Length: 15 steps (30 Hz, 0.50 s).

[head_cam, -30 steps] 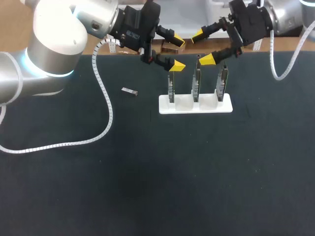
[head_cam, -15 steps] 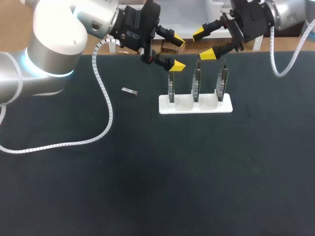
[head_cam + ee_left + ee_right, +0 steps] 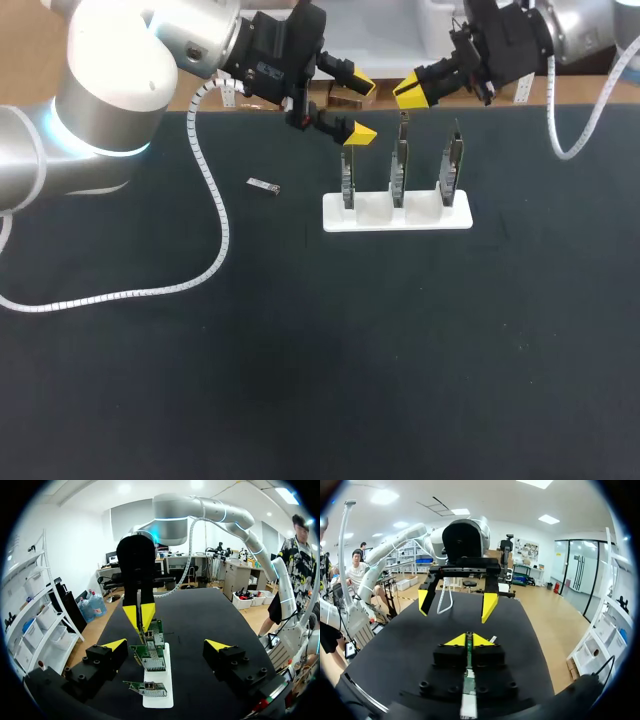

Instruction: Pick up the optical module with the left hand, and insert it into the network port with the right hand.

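The optical module (image 3: 263, 185), a small silver-and-dark piece, lies flat on the black table, left of the white stand (image 3: 397, 215) that holds three upright green network cards (image 3: 400, 165). My left gripper (image 3: 360, 108) hangs open above the stand's left card, well away from the module and holding nothing. In its wrist view the left gripper (image 3: 166, 645) spans the cards (image 3: 150, 657) from above. My right gripper (image 3: 408, 92) is shut, tips together just above the middle card; the right gripper (image 3: 469, 640) shows nothing held, and the card's edge (image 3: 468, 682) lies under it.
The left arm's white coiled cable (image 3: 215, 220) trails across the table's left part, passing close to the module. The two grippers face each other closely over the stand. The table's far edge (image 3: 250, 110) runs just behind them.
My right gripper has closed from wide open to shut and drawn slightly up and back above the middle card. The left arm and the module have not moved.
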Available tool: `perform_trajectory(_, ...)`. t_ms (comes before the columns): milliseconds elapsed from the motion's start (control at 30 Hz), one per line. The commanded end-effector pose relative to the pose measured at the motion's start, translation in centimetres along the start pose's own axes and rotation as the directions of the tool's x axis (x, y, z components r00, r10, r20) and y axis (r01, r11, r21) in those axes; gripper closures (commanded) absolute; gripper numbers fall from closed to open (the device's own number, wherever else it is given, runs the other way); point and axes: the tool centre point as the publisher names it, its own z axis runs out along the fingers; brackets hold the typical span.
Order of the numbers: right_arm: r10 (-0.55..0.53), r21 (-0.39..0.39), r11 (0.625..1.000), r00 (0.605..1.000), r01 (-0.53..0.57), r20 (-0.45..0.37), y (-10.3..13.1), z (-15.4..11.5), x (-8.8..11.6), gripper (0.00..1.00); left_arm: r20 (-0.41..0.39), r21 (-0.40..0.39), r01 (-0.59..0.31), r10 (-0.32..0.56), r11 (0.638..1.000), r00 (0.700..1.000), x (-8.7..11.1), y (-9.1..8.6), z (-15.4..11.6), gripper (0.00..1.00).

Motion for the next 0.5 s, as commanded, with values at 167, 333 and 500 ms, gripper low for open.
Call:
perform_trajectory(167,0.011,0.017,1.0,1.0,-0.01,-0.01,0.6,-0.8,0.2,1.0,-0.005,0.003,0.002,-0.002,1.0,1.0,-0.1,0.1,0.1,0.0)
perform_trajectory(333,0.022,0.014,1.0,1.0,-0.021,-0.021,0.9,-0.9,0.5,1.0,-0.005,0.003,0.002,-0.002,1.0,1.0,-0.1,0.1,0.1,0.0)
perform_trajectory(500,0.033,0.008,0.999,0.999,-0.033,-0.009,1.0,-0.2,1.2,1.0,-0.005,0.003,0.002,-0.002,1.0,1.0,-0.1,0.1,0.1,0.0)
